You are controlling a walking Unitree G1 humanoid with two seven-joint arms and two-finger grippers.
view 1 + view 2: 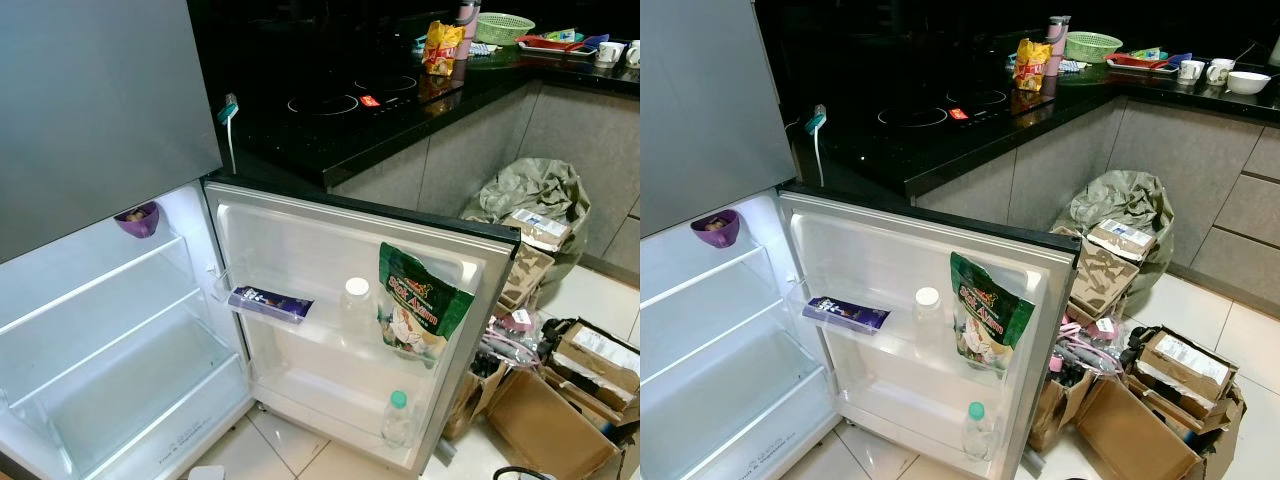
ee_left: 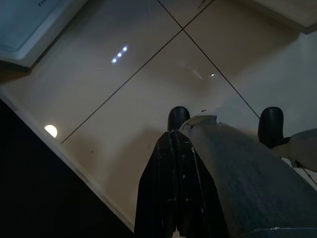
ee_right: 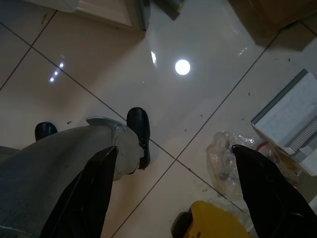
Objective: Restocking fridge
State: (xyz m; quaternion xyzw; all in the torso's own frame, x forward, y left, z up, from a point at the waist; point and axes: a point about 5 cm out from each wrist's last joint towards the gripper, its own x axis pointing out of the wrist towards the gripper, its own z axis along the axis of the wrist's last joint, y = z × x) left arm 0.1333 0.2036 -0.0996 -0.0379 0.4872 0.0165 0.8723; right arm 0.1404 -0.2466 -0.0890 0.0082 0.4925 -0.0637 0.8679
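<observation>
The fridge's lower compartment [image 1: 110, 340] stands open and lit, its glass shelves bare except for a purple bowl [image 1: 137, 218] at the top left. The open door [image 1: 350, 300] carries a purple chocolate bar [image 1: 270, 301], a white-capped bottle [image 1: 356, 300] and a green snack bag [image 1: 420, 305] on its upper shelf. A green-capped bottle [image 1: 396, 418] stands on the lower one. My left gripper [image 2: 172, 139] hangs shut over the floor tiles. My right gripper [image 3: 174, 149] hangs open above the tiles, holding nothing.
A black counter [image 1: 330, 120] with an induction hob runs behind the door, bearing a yellow snack bag [image 1: 443, 45], a green basket [image 1: 503, 27] and cups [image 1: 1205, 71]. Open cardboard boxes [image 1: 560, 390] and a grey-green sack [image 1: 535, 195] crowd the floor right of the door.
</observation>
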